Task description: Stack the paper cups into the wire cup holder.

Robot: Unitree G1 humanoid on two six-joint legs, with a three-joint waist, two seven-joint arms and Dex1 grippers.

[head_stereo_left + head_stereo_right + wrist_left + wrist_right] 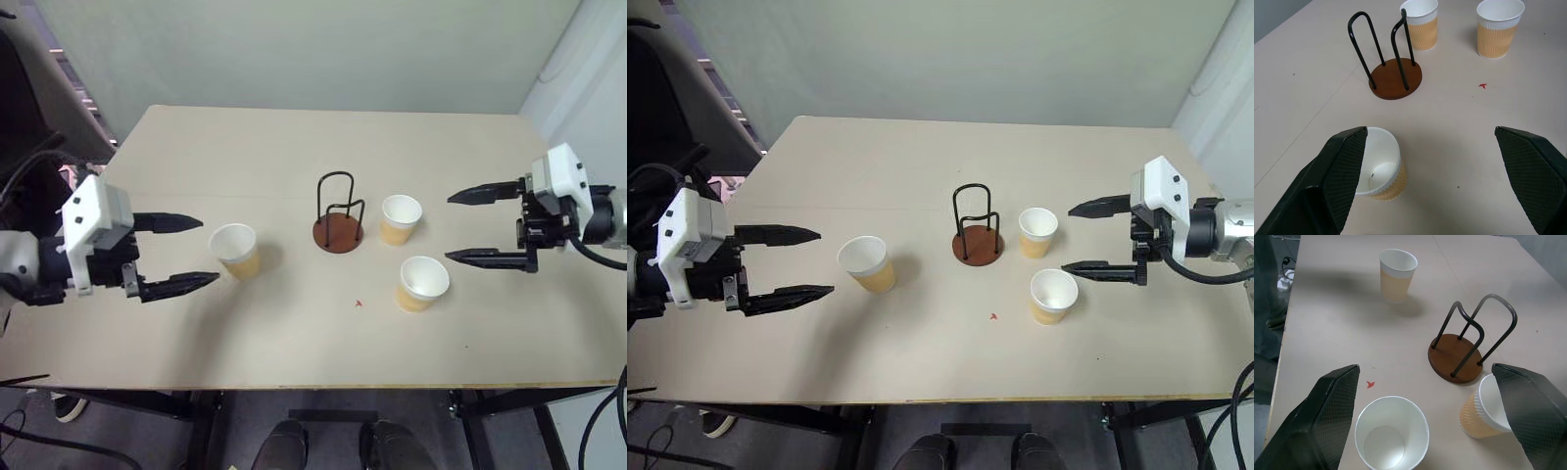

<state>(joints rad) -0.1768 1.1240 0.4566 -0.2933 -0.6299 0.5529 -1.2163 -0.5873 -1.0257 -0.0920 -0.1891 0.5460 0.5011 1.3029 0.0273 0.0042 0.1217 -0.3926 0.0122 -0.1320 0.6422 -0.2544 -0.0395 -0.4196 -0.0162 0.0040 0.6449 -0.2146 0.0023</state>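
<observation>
A pale table (294, 176) carries the holder (338, 220) near its middle: a black wire frame standing upright on a round brown base, with nothing inside it. Three cups stand upright on the table, all apart from one another. The left cup (235, 251) sits left of the holder, a clear gap between them. The far cup (401, 218) stands just right of the holder's base, close but not touching. The near cup (422, 283) is right of the holder too, nearer the front edge than the far cup. A small red mark (359, 304) lies on the table between the left cup and the near cup.

The left gripper (196, 253) hangs above the table just left of the left cup, fingers spread wide and holding nothing. The right gripper (462, 227) hangs right of the far and near cups, likewise spread wide and empty.
</observation>
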